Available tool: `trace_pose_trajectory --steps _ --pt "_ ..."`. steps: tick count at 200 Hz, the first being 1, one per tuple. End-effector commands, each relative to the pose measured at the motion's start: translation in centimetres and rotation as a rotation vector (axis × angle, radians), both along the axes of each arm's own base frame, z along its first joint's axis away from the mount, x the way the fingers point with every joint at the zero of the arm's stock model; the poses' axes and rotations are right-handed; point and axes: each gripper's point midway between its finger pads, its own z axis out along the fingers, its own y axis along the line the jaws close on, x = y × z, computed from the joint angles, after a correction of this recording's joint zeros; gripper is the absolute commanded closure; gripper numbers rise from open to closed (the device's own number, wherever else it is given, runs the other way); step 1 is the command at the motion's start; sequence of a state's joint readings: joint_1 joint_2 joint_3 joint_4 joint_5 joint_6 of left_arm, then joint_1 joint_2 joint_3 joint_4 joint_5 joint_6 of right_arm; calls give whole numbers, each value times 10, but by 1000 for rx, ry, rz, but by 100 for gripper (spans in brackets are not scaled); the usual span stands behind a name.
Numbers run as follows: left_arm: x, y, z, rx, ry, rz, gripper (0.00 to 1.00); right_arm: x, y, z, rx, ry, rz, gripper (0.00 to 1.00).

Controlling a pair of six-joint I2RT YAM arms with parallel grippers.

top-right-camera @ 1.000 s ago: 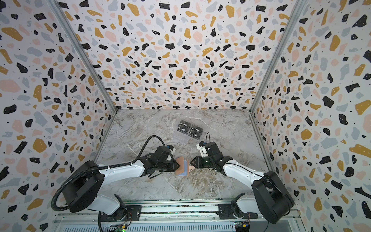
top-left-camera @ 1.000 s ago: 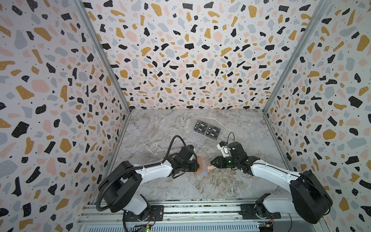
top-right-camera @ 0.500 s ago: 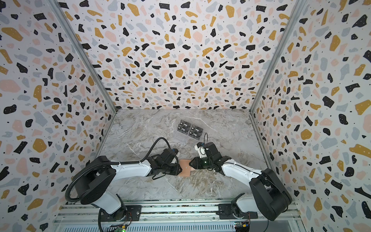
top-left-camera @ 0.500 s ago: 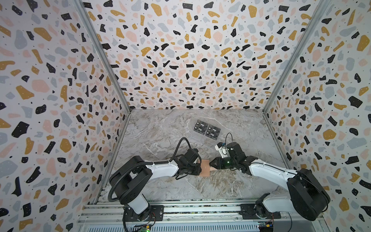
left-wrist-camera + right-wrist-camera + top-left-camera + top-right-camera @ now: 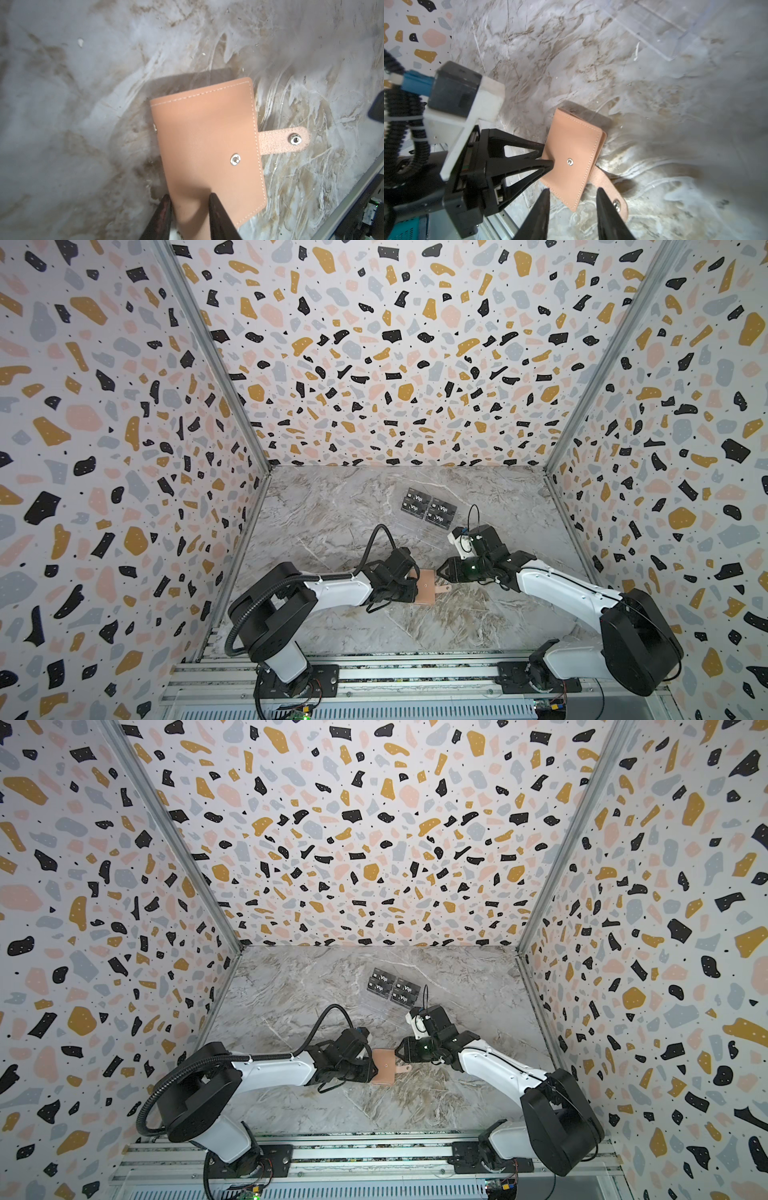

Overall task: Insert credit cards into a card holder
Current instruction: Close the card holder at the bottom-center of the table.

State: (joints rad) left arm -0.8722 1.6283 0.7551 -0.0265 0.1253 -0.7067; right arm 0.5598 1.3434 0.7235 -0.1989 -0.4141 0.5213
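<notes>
The salmon-pink card holder (image 5: 427, 587) (image 5: 384, 1071) is folded shut near the table's middle, its strap tab (image 5: 284, 143) unfastened and pointing right. My left gripper (image 5: 414, 587) (image 5: 190, 196) is part open over the card holder (image 5: 207, 128) at its left edge, one finger lying over the cover. The holder sits slightly raised, with a shadow under its far edge. My right gripper (image 5: 438, 572) (image 5: 573, 190) is open just right of the card holder (image 5: 575, 149). The strap tab of the holder lies below its jaws without touching them. The credit cards are in view.
A clear acrylic stand (image 5: 417, 526) holding several black "Vip" cards (image 5: 428, 508) (image 5: 392, 986) sits behind the grippers, close to my right wrist. Speckled walls close in three sides. A metal rail (image 5: 395, 676) runs along the front.
My left gripper has lowered a little with the holder. The holder looks narrower and flatter than a second ago. My right gripper stays at its right edge.
</notes>
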Motion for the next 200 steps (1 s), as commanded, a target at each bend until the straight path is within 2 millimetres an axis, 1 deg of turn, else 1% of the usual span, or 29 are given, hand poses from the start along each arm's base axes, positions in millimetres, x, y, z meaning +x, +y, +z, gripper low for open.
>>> trace_pose_trajectory --steps 1,18,41,52,85,114,138,155,177,200 --pt "-20 32 -42 153 91 28 68 -14 -11 -21 -66 82 21 61" --pt "-21 31 -42 144 92 24 68 -17 -11 -28 -82 111 36 62" --pt "-22 30 -38 141 86 14 68 -16 -14 -31 -98 121 36 66" --pt "-22 29 -37 140 85 10 68 -15 -18 -32 -113 127 29 68" --pt "-22 27 -34 126 85 10 68 -12 -27 -29 -121 119 4 70" --pt "-22 27 -34 125 86 13 68 -16 -32 -30 -117 127 -11 71" --pt "-22 28 -35 128 88 12 68 -22 -29 -33 -74 158 2 73" --pt "-23 28 -36 131 91 9 68 -25 -25 -34 -41 172 8 76" --pt "-23 29 -36 131 90 10 68 -26 -23 -38 -40 188 13 80" --pt "-23 28 -36 128 91 9 68 -26 -24 -39 -41 190 11 81"
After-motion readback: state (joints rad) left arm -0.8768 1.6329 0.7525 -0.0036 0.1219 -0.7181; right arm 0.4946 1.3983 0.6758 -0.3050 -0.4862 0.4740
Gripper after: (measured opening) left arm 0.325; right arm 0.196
